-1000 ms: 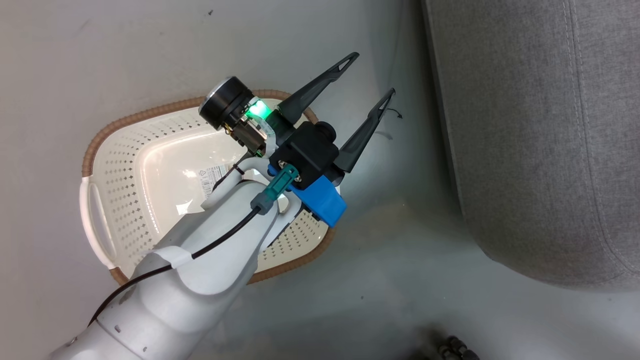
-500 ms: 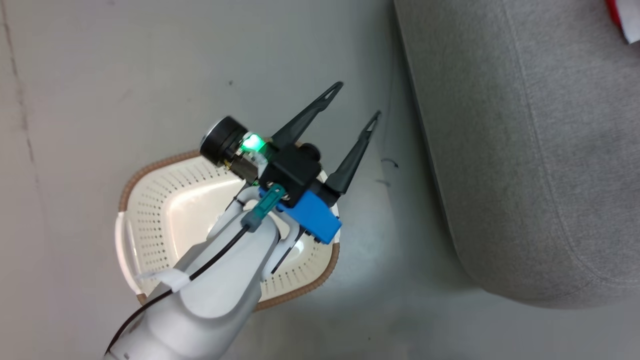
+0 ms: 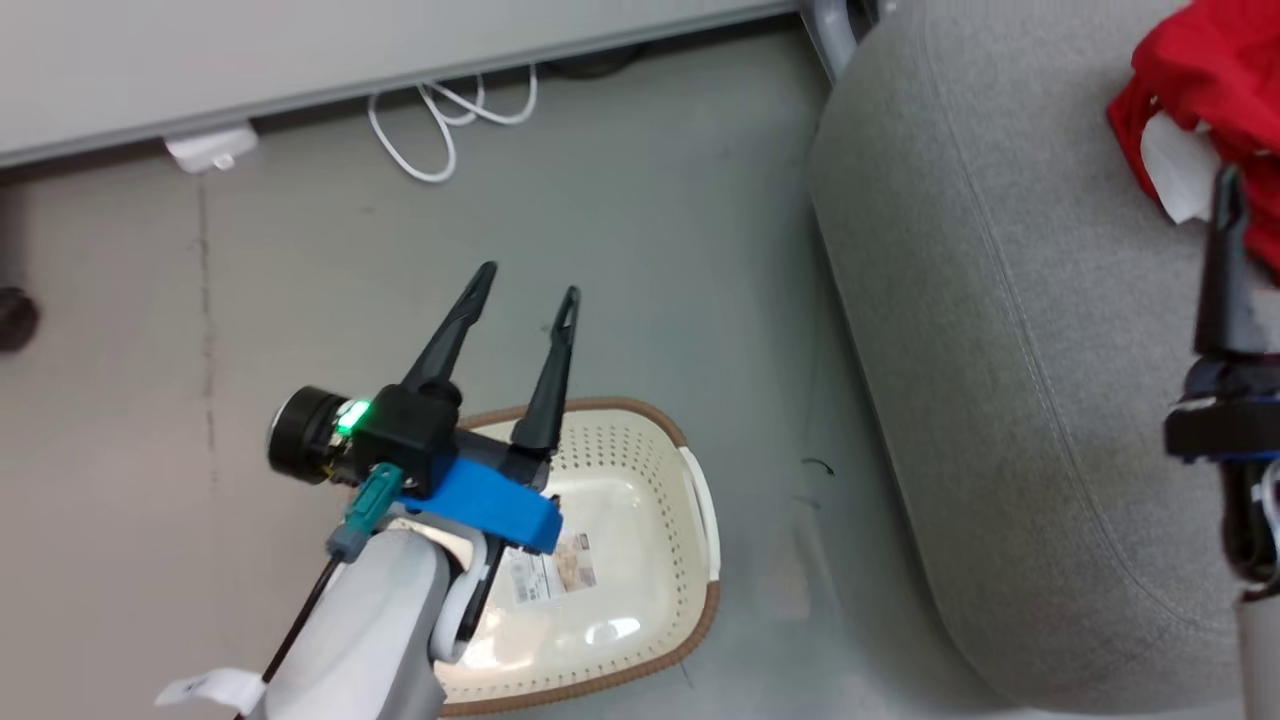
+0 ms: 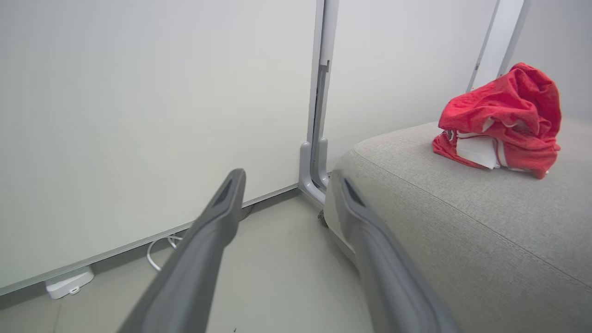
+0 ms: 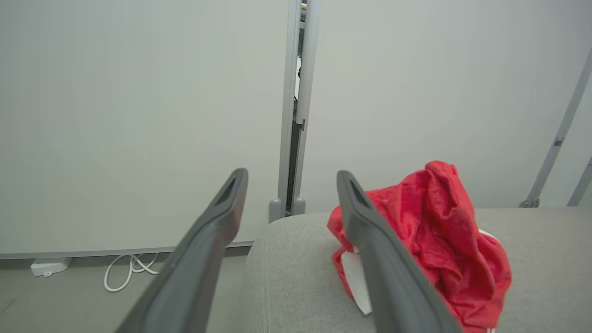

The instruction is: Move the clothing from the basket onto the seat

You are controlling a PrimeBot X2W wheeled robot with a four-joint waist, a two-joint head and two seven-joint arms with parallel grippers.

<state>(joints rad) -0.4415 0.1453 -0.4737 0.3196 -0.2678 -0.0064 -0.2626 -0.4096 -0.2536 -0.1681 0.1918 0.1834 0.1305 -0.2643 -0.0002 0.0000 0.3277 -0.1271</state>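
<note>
The clothing [image 3: 1195, 90] is a crumpled red bundle with white patches, lying on the light-grey seat [image 3: 1000, 350]. In the right wrist view the clothing [image 5: 439, 231] sits just beyond my right gripper [image 5: 291, 179], which is open and empty. One dark right finger [image 3: 1225, 260] shows at the head view's right edge, beside the cloth. The cream basket [image 3: 620, 405] with its brown rim stands on the floor left of the seat, holding no clothes. My left gripper [image 3: 527, 297] hovers open and empty over the basket's far left rim. From the left wrist the clothing [image 4: 504, 120] lies far off on the seat [image 4: 462, 222].
A white coiled cable [image 3: 440, 130] and a small white box [image 3: 210, 150] lie on the floor by the pale wall panel. A metal post [image 4: 319, 92] stands at the seat's far corner. A printed label [image 3: 545, 575] is stuck to the basket's bottom.
The head camera has swung, so the wall, cable and the red clothing on the seat have come into view and the basket sits lower. The left gripper stays open.
</note>
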